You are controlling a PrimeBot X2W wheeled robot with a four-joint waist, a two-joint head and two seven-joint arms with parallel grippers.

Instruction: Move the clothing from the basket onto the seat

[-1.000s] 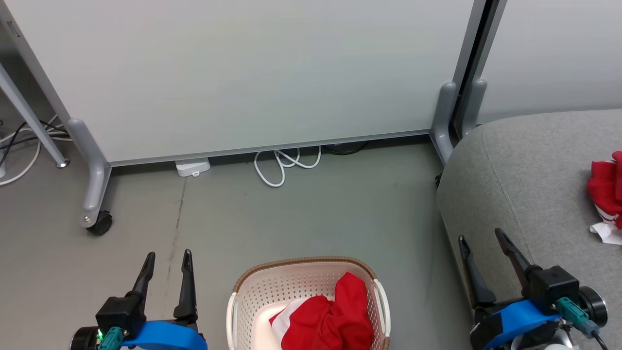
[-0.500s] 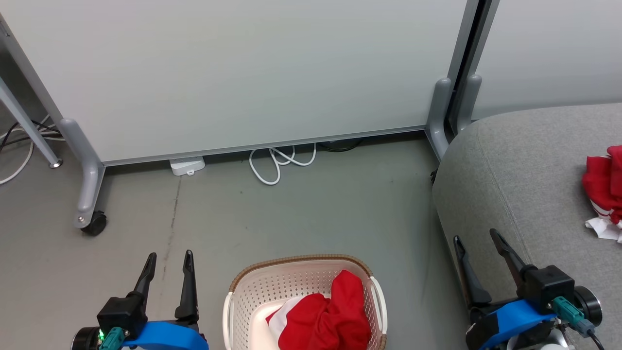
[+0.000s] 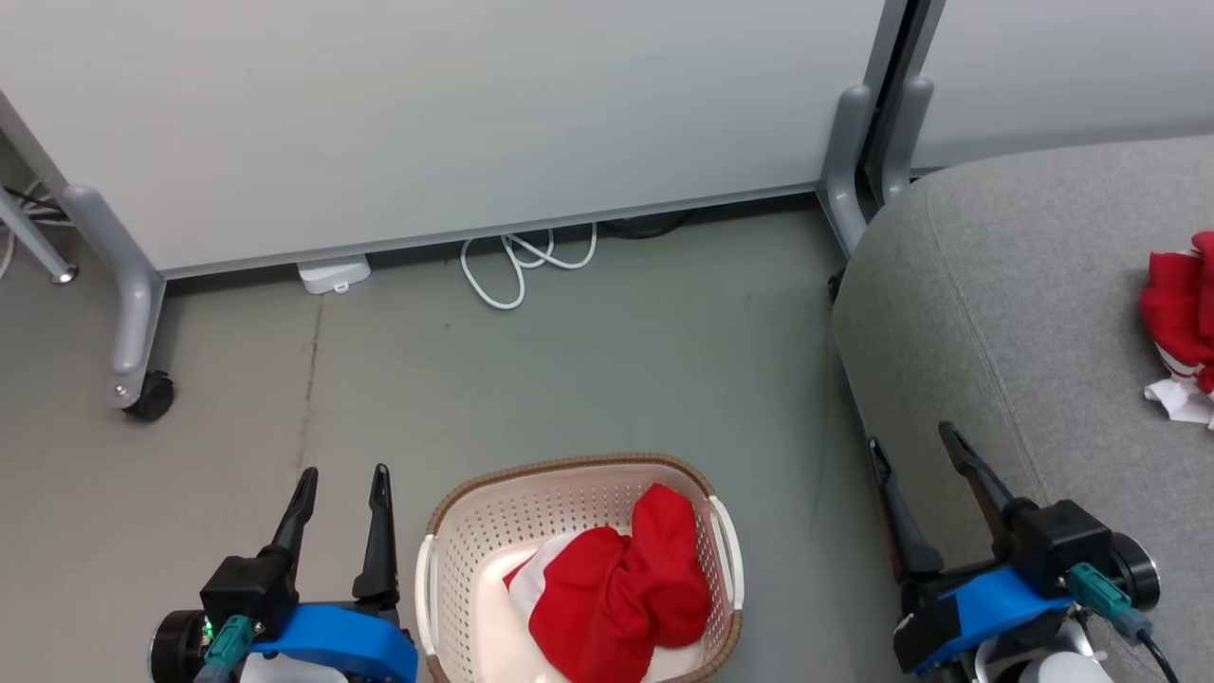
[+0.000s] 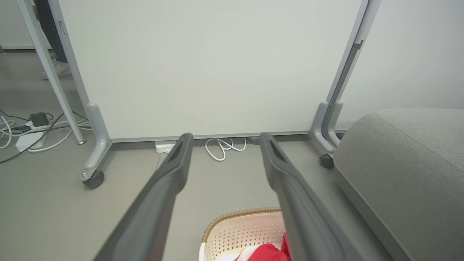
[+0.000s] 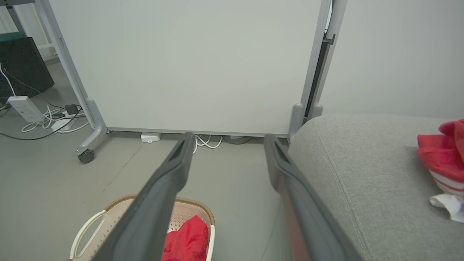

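Basket [image 3: 493,526] sat on floor [image 3: 616,379] at bottom centre of head view. Red garment [image 3: 616,588] lay bunched inside it, heaped toward the right wall, w/ a white patch showing at its left side. Second red garment [image 3: 1176,308] lay on seat [image 3: 1005,313] at far right edge of frame, partly cut off, w/ white trim at its lower side. Seat took up right side of frame, its rounded corner near the basket but apart from it.

Your L gripper [image 3: 344,472] sat lower left, just beside basket's left handle, fingers pointing up frame, jaws spread wide and empty. Your R gripper [image 3: 909,436] sat lower right, in front of seat's left edge as pictured, jaws likewise spread and empty. Basket lay btwn the two, touching neither.

L wrist view agreed: you had both fingers well apart w/ floor btwn them, basket rim and a bit of red at bottom centre. R wrist view: fingers apart, basket w/ red garment at lower left, second red garment at right edge on the grey cushion.

Bkgd: pale partition panel [image 3: 474,123] ran across top of frame on grey legs, caster [image 3: 152,396] at left. White cable [image 3: 517,270] lay looped on floor under panel's bottom edge, top centre, and small white box [image 3: 332,275] sat to the cable's left.
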